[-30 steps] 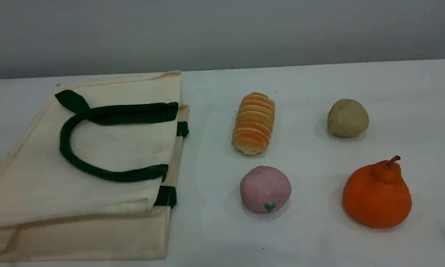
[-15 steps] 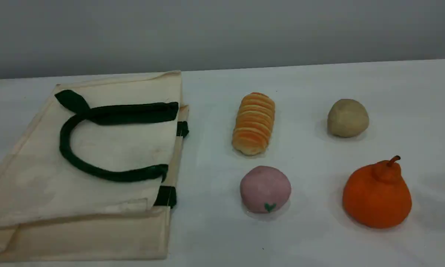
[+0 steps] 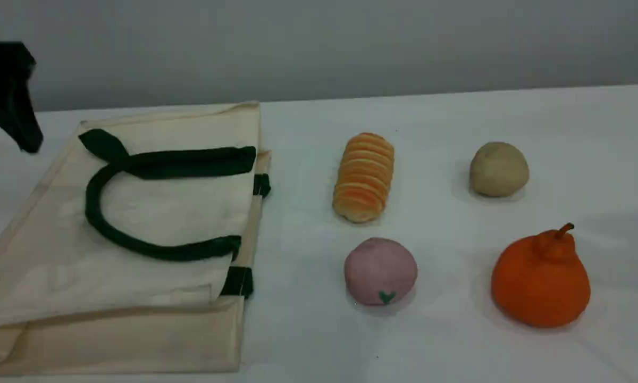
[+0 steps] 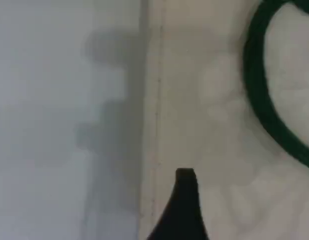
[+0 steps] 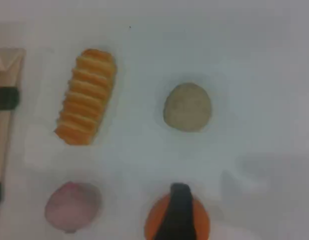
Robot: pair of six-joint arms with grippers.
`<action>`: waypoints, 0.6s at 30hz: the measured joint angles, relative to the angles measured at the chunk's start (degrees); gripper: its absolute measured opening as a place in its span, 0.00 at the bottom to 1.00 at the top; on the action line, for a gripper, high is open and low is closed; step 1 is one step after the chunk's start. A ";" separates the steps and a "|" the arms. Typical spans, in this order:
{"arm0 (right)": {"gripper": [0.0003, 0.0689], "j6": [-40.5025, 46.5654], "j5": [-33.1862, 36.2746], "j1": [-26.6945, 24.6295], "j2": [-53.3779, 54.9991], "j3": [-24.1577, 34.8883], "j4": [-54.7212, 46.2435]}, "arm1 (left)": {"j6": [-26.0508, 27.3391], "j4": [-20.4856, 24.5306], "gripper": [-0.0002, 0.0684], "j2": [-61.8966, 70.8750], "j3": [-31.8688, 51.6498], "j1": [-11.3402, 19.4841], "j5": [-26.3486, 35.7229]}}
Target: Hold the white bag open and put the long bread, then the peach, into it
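The white bag (image 3: 48, 255) lies flat on the left of the table, its dark green handle (image 3: 93, 213) curled on top. To its right rests the long bread (image 3: 363, 177), with the peach (image 3: 380, 271) just in front of it. My left gripper (image 3: 26, 138) hangs above the bag's far left corner, and nothing is in it. In the left wrist view its fingertip (image 4: 185, 195) hovers over the bag (image 4: 204, 100) near the seam. The right wrist view looks down on the bread (image 5: 86, 96) and peach (image 5: 72, 206); that gripper's fingertip (image 5: 179, 210) holds nothing.
A round beige ball (image 3: 498, 169) sits at the back right and an orange pear-shaped fruit (image 3: 540, 279) at the front right. The right fingertip hovers over that fruit (image 5: 155, 222). A grey wall stands behind the table.
My left gripper has come into the scene view at the top left, beside the bag's far corner. The bag and the foods have not moved.
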 joint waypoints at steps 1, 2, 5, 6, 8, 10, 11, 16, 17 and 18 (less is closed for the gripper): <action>0.85 0.00 -0.43 0.00 0.49 0.00 0.00 | 0.00 -0.26 0.85 1.30 -0.54 0.00 0.00; 0.85 0.00 -0.88 0.00 0.90 0.00 0.00 | 0.00 -0.77 0.85 2.39 -1.15 0.00 0.00; 0.85 0.00 -2.16 0.00 2.46 0.05 0.00 | 0.00 -1.16 0.85 6.04 -3.18 0.00 -0.06; 0.85 0.00 -2.64 0.00 2.87 0.05 0.00 | 0.00 -1.16 0.85 7.29 -3.78 0.00 -0.13; 0.85 -0.05 -3.18 0.00 3.75 0.05 -0.05 | 0.00 -1.16 0.85 9.67 -5.29 0.00 -0.17; 0.85 -0.05 -3.80 0.00 4.27 0.05 -0.18 | 0.00 -1.10 0.85 11.93 -6.69 0.00 -0.17; 0.85 -0.05 -3.92 0.00 4.50 0.05 -0.23 | 0.00 -1.10 0.85 12.79 -7.45 0.00 -0.17; 0.85 -0.05 -5.51 0.00 4.74 0.05 -0.23 | 0.07 -1.17 0.85 17.06 -10.57 -0.34 -0.11; 0.85 -0.05 -5.86 0.00 4.74 0.05 -0.23 | 0.07 -1.31 0.85 17.78 -11.04 -0.48 -0.19; 0.85 -0.05 -5.94 0.00 4.74 0.05 -0.23 | 0.07 -1.31 0.85 18.26 -11.52 -0.72 -0.19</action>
